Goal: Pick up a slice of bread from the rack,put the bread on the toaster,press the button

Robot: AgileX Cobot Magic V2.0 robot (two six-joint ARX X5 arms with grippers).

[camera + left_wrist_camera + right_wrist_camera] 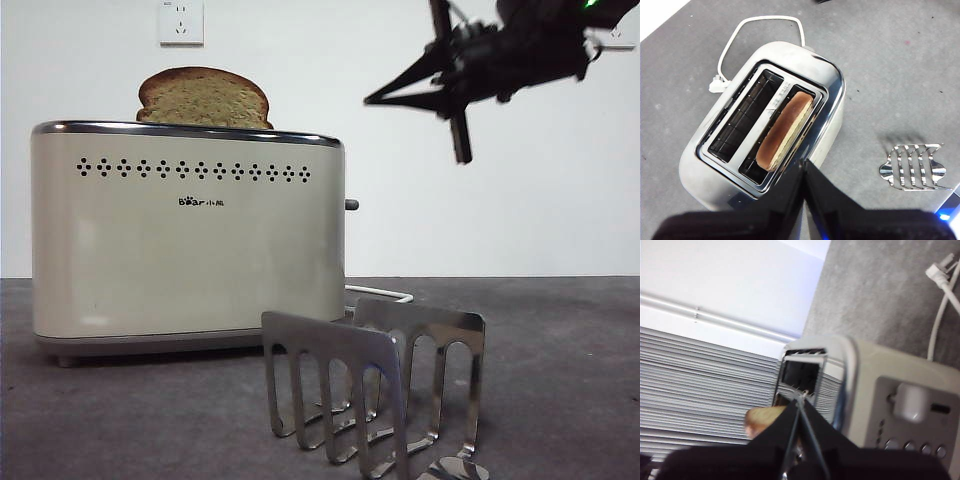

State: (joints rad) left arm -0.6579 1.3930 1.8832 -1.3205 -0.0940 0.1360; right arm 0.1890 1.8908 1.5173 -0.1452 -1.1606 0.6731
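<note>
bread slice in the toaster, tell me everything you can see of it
The thick slice of yellowish-tan bread with a dark brown crust stands on edge in one slot of the large cream-coloured boxy toaster, the other slot empty. Its rounded top sticks up above the chrome rim, so it is not pushed down. The crumb looks coarse and speckled. From the left wrist view it leans slightly against the slot's side. No gripper touches it.
</note>
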